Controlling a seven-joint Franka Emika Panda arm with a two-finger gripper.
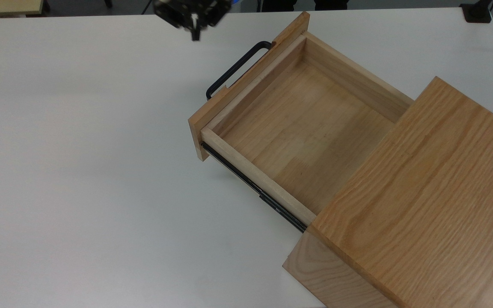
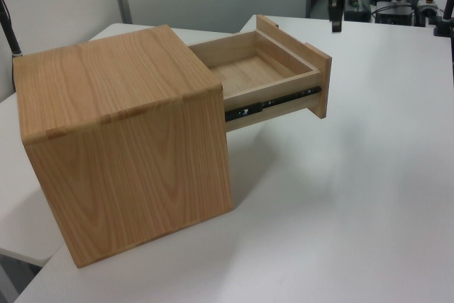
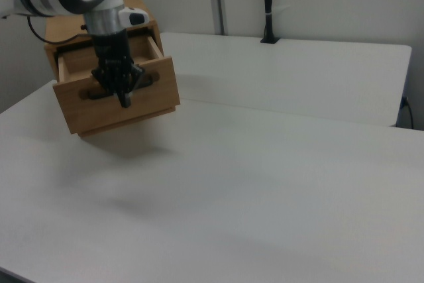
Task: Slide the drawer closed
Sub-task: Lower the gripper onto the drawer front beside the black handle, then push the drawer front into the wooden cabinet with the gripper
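- One drawer (image 1: pixel 298 128), pulled well out of one cabinet (image 1: pixel 426 201).
- One gripper (image 1: pixel 195 36) at the top view's upper edge; its fingers are shut.
- Bare table (image 1: pixel 79 171) stretches left.

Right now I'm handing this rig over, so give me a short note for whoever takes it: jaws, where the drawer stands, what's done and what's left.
Gripper: in the air over the table, off the handle's far end at the top view's upper left; it touches nothing. The jaws are shut.
Drawer: pulled far out of the cabinet, tray empty, black side rail exposed. The handle on the front panel is free.
Done: nothing on the drawer itself so far.
Left: bring the gripper to the front panel and slide the drawer fully into the cabinet.
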